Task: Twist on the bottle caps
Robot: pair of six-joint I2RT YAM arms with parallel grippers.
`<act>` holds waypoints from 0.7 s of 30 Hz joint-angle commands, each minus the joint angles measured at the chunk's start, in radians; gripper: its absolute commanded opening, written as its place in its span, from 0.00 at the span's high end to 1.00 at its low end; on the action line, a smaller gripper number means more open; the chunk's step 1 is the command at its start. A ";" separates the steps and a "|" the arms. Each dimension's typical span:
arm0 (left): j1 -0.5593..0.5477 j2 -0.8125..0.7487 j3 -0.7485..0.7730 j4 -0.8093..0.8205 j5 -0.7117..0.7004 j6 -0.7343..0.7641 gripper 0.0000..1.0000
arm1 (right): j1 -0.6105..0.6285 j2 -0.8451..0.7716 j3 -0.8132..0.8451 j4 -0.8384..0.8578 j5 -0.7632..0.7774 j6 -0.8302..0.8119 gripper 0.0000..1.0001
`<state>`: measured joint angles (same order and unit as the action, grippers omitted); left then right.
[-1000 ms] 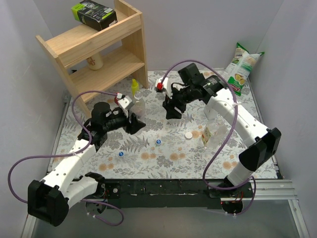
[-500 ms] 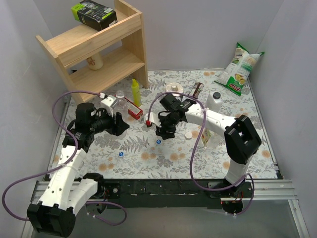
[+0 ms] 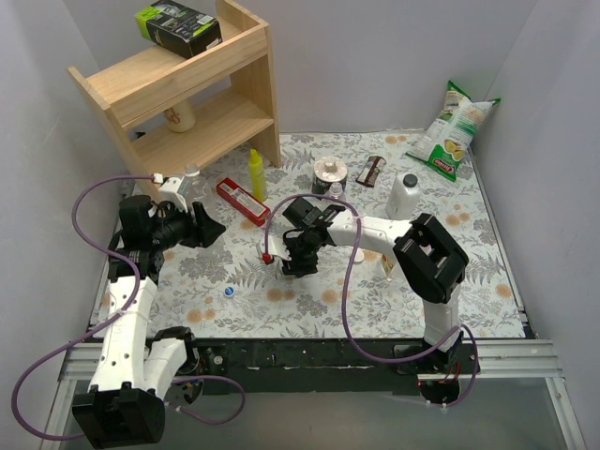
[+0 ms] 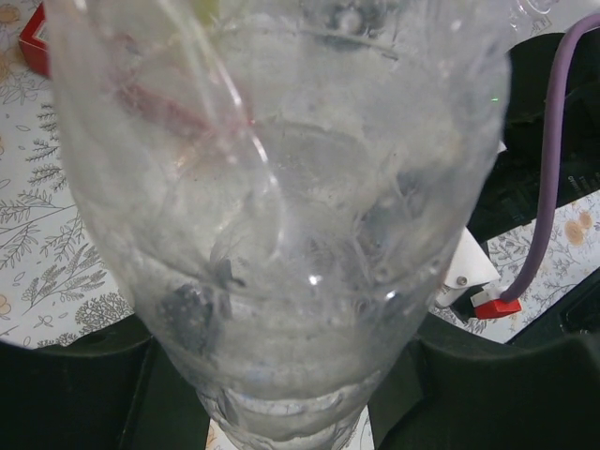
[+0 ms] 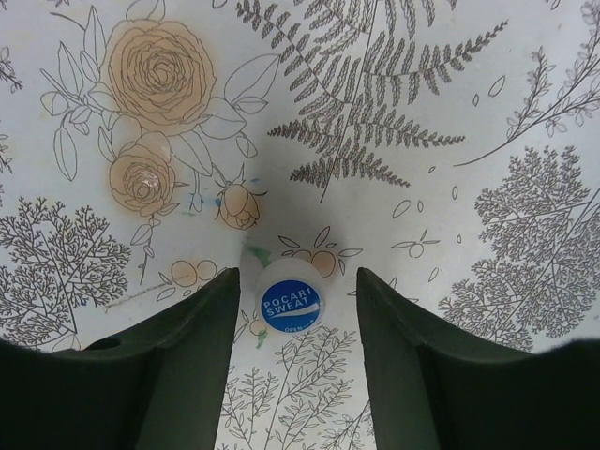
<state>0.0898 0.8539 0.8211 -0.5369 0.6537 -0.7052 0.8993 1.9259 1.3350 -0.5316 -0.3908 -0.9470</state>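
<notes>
Left hand (image 4: 281, 384) clamps a clear bottle (image 4: 281, 187), held about upright near the table's left edge. Right hand (image 5: 297, 279), open, straddles a blue cap (image 5: 290, 303) lying flat, top up.

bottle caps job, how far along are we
Done: nothing looks capped yet. In hand: the left gripper is shut on a clear plastic bottle, and the right gripper has its jaws open either side of a small round blue plastic cap lying on the floral mat, not gripping it. Left: grasp that cap, screw it on, then handle the second small blue cap lying loose.
</notes>
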 commanded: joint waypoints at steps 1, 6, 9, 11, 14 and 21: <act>0.005 -0.023 -0.019 0.028 0.034 -0.005 1.00 | 0.004 -0.022 -0.026 0.016 0.006 -0.035 0.42; 0.005 -0.018 -0.028 0.046 0.044 -0.011 1.00 | 0.013 -0.021 -0.049 0.030 0.036 -0.032 0.44; 0.004 -0.015 -0.034 0.057 0.047 -0.010 1.00 | 0.012 -0.018 -0.056 0.044 0.061 -0.036 0.47; 0.004 -0.012 -0.040 0.069 0.049 -0.013 1.00 | 0.012 -0.019 -0.056 0.045 0.066 -0.039 0.49; 0.004 -0.004 -0.040 0.080 0.057 -0.014 1.00 | 0.012 -0.019 -0.051 0.042 0.067 -0.041 0.54; 0.005 0.008 -0.097 0.141 0.194 0.103 1.00 | 0.009 -0.082 -0.019 -0.017 0.084 -0.010 0.75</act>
<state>0.0898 0.8654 0.7670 -0.4610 0.7185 -0.7010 0.9096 1.9190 1.2972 -0.5030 -0.3252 -0.9672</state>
